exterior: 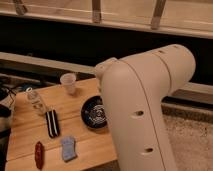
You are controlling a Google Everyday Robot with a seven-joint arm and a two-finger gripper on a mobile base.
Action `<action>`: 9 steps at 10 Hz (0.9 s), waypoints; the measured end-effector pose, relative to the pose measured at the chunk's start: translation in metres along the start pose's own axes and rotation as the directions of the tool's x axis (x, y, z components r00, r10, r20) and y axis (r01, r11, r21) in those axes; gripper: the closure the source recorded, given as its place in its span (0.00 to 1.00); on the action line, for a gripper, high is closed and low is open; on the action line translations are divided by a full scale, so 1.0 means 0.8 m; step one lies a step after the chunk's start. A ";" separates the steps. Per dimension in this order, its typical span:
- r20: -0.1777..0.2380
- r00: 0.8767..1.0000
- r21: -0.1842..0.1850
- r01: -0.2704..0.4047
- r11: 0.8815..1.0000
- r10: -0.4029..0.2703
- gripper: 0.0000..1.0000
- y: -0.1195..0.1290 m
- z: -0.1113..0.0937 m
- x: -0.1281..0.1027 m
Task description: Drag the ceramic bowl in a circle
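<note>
Gripper hidden behind arm (pixel 145 100), perhaps at ceramic bowl (pixel 93 113).

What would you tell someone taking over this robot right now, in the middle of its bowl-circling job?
The gripper is out of sight, hidden behind the white arm, which comes down at the bowl's right side.
The ceramic bowl sits upright on the wooden table, its right part covered by the arm. The pale cup stands apart, behind it.
Done: the arm is at the bowl.
Left: how much of the circle is done does not show. Check the grip first, then drag the bowl around.
</note>
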 end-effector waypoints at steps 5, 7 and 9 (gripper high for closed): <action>0.002 0.991 -0.121 0.130 0.984 -0.131 0.82 0.033 0.033 -0.036; 0.040 0.974 -0.181 0.225 0.958 -0.221 0.82 0.053 0.050 -0.078; 0.079 0.960 -0.205 0.280 0.938 -0.270 0.82 0.062 0.058 -0.098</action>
